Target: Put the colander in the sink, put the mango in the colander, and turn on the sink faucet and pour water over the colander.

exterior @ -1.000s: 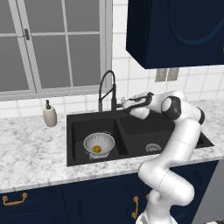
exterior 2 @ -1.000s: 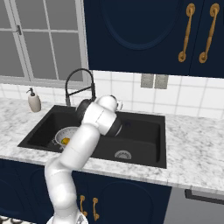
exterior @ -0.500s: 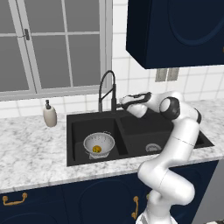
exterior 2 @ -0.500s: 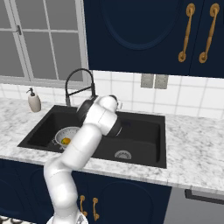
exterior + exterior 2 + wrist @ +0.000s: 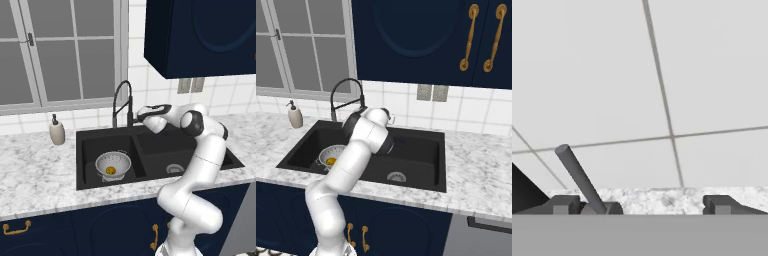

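Jaws stand wide apart, nothing held; gripper [image 5: 642,205] faces the tiled wall, faucet lever [image 5: 579,179] rising by one fingertip. I judge the lever stiff, thin, slick: push its free end sideways. Mango [image 5: 112,171] sits in the colander [image 5: 113,163], left basin of the sink [image 5: 150,148].

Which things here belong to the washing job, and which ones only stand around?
For the job: colander in the left basin, mango inside it, sink, sink faucet, open hand by the faucet lever.
Standing around: soap dispenser, window, wall outlet.
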Available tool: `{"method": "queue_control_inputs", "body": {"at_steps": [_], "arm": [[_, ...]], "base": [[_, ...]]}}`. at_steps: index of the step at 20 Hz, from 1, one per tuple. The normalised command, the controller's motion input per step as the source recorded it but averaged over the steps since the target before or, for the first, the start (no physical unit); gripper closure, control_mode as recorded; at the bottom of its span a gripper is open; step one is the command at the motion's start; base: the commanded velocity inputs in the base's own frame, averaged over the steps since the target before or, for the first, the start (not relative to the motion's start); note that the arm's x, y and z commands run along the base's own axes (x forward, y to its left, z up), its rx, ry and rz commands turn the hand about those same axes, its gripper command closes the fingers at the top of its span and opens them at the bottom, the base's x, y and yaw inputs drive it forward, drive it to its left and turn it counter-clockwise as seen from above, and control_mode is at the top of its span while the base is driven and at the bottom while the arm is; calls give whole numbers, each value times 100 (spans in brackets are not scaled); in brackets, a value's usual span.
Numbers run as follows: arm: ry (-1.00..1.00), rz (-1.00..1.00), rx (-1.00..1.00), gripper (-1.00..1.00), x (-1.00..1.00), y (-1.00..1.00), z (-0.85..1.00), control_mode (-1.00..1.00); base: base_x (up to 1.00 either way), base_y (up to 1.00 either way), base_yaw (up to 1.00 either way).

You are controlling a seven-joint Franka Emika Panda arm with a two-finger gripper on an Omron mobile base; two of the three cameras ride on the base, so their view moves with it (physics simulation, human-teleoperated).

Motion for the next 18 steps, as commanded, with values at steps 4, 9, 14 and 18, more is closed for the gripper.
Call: {"method": "queue_control_inputs", "body": {"at_steps": [4,9,14,18], "arm": [[0,0,0,-100,0,4,0,-100],[0,0,0,-100,3,4,0,-100],[0,0,0,-100,10,20,0,-100],[0,0,0,-100,18,11,0,-100]], "base": [[0,0,0],[0,0,0],[0,0,0],[0,0,0]]}}
